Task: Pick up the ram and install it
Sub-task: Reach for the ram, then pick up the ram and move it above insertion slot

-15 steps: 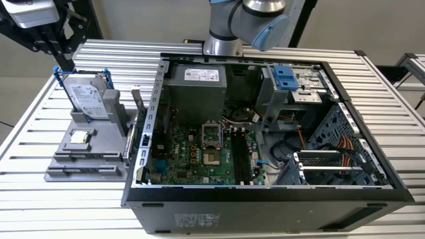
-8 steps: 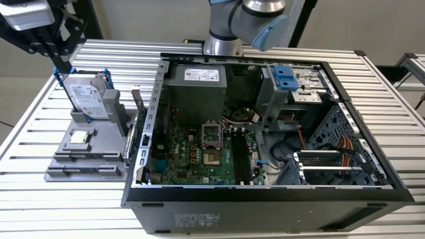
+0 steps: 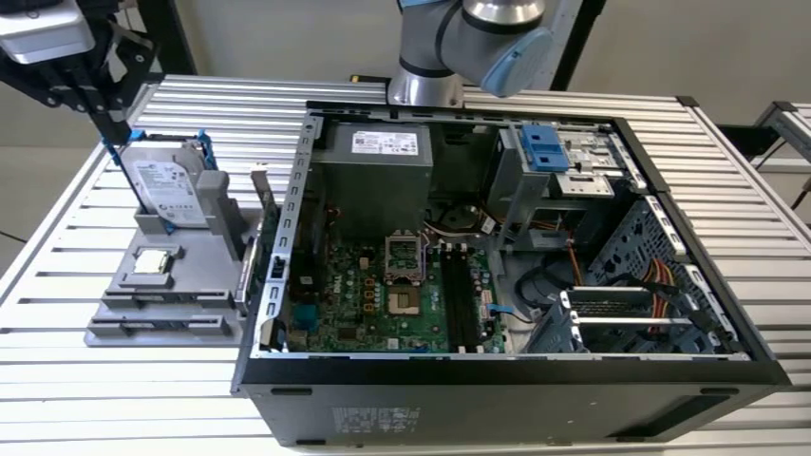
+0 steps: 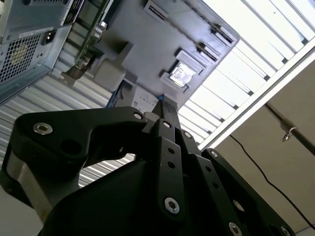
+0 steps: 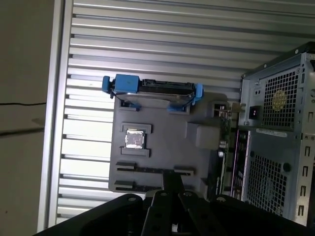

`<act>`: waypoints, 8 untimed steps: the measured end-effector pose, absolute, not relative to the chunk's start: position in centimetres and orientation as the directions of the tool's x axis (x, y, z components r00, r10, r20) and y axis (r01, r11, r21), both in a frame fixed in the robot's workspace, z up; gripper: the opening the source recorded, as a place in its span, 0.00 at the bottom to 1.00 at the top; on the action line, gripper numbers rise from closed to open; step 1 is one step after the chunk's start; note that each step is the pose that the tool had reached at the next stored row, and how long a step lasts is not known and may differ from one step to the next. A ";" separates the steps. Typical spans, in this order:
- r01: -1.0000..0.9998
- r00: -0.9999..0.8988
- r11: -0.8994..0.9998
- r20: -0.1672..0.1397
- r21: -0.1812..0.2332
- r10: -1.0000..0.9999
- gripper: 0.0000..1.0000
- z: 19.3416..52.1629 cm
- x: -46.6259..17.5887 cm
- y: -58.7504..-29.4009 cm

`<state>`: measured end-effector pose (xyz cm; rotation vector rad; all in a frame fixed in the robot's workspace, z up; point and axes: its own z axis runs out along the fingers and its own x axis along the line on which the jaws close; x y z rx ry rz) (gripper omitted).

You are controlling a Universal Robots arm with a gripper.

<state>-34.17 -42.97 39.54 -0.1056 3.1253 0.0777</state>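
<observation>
My gripper [image 3: 117, 139] hangs at the exterior view's far left, just above the top edge of the upright hard drive [image 3: 165, 185]. Its black fingers are pressed together, and nothing shows between them in both wrist views [image 4: 165, 105] [image 5: 172, 181]. Below it lies the grey parts fixture [image 3: 121, 328] with two long holder grooves [image 5: 152, 170] along one side. The ram is hidden or out of view; I cannot make it out in the grooves or in the motherboard's black slots [image 3: 459, 299]. The open computer case [image 3: 507, 375] lies to the exterior view's right of the fixture.
The fixture also carries a small square silver CPU [image 3: 152, 261] [image 5: 134, 138] and an expansion card [image 3: 260, 247] standing against the case wall. Inside the case are the power supply [image 3: 374, 171], drive cage [image 3: 557, 161] and cables [image 3: 659, 285]. Everything stands on a slatted metal table [image 3: 102, 399].
</observation>
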 end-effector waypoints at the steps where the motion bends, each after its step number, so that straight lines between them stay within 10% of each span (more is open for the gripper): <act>1: -0.068 -0.998 0.996 -0.015 0.049 -0.067 0.00 39.5 -34.2 -43.0; 8: -0.068 -0.998 0.996 -0.015 0.049 -0.067 0.00 39.5 -34.5 -43.5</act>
